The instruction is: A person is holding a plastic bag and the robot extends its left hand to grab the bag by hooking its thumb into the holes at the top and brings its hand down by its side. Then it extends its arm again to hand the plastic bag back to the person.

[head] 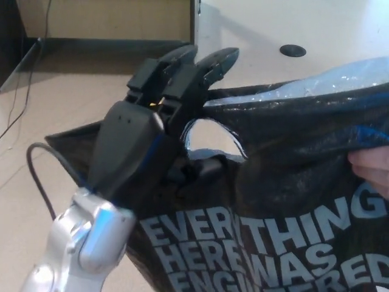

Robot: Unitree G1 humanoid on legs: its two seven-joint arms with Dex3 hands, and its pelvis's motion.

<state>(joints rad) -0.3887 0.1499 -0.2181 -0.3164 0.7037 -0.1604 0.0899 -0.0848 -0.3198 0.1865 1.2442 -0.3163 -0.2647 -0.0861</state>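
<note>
Right now nearest the camera at 7 o'clock: silver left forearm, rising to the left hand at frame centre-left. Hand sits against the black plastic bag, which fills 3 to 6 o'clock. Two fingers extended, side by side above the bag's top edge; thumb lies in front of the bag, just below the handle hole. Clamped or not: cannot tell. Person's hand grips bag edge at 3 o'clock. Beyond, at 12 to 1 o'clock, pale desk with round grommet.
</note>
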